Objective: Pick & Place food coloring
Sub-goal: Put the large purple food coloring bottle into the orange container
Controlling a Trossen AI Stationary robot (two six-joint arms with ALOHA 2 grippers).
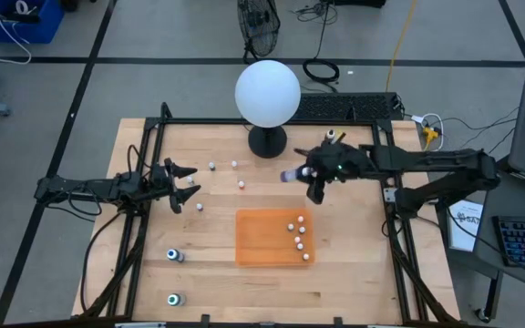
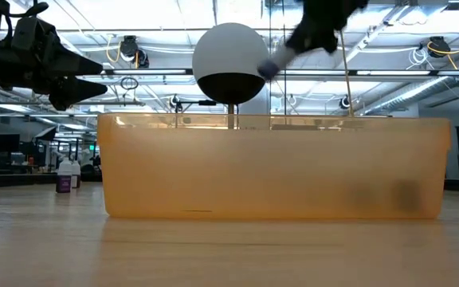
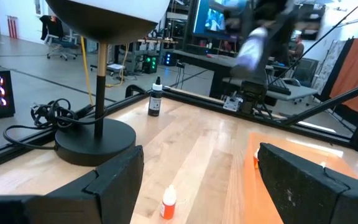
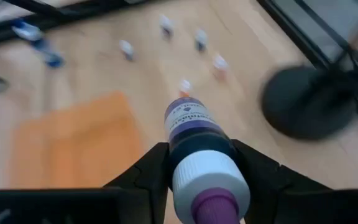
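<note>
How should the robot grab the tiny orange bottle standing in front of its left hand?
Probably by its round body, just under the white cap. The orange bottle stands upright, apart from the lamp base, so the open left gripper, already facing it, could come in level from its own side and close across the body.

No text can be read: the purple bottle (image 4: 194,134) in the right wrist view bears a white label, but its print is too blurred.
</note>
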